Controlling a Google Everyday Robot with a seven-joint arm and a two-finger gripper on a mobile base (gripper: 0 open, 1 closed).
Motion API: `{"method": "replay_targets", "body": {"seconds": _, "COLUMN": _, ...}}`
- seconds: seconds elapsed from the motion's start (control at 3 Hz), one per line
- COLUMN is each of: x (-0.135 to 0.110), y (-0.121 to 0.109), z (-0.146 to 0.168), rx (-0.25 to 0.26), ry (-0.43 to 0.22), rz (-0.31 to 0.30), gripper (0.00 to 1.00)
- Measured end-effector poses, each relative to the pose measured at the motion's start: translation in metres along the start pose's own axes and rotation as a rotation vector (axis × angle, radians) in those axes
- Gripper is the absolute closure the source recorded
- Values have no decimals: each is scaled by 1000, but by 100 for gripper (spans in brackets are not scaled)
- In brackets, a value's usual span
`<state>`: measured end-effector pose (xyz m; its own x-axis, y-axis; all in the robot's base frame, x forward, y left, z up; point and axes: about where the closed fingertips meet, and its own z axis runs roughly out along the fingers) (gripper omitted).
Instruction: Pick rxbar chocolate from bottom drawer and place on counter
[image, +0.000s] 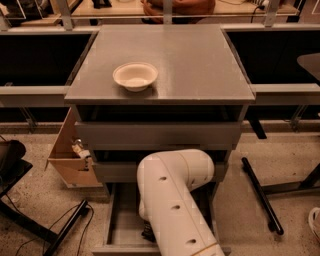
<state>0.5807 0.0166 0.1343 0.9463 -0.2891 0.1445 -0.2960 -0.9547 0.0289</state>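
The bottom drawer (108, 220) is pulled out under the two upper grey drawers. My white arm (175, 200) reaches down into it and covers most of its inside. My gripper (149, 233) is down in the drawer, mostly hidden behind the arm; only a dark part shows at the arm's left edge. The rxbar chocolate is hidden or out of view. The counter (195, 65) is the grey cabinet top, and a pale bowl (135, 76) stands on its front left part.
An open cardboard box (70, 160) sits on the floor left of the cabinet. A black chair base (15, 170) and cables (65, 225) lie at the lower left. A black stand leg (260, 195) runs along the floor at the right. Grey side rails (30, 92) flank the cabinet.
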Motion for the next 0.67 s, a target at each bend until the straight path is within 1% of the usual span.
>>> {"method": "replay_targets", "body": {"seconds": 0.33, "x": 6, "y": 19, "z": -55, "rx": 9, "ry": 57, "rz": 10, "gripper": 100}}
{"method": "replay_targets", "body": {"seconds": 0.67, "x": 6, "y": 55, "z": -124, "rx": -1, "ry": 100, "rz": 36, "gripper": 100}}
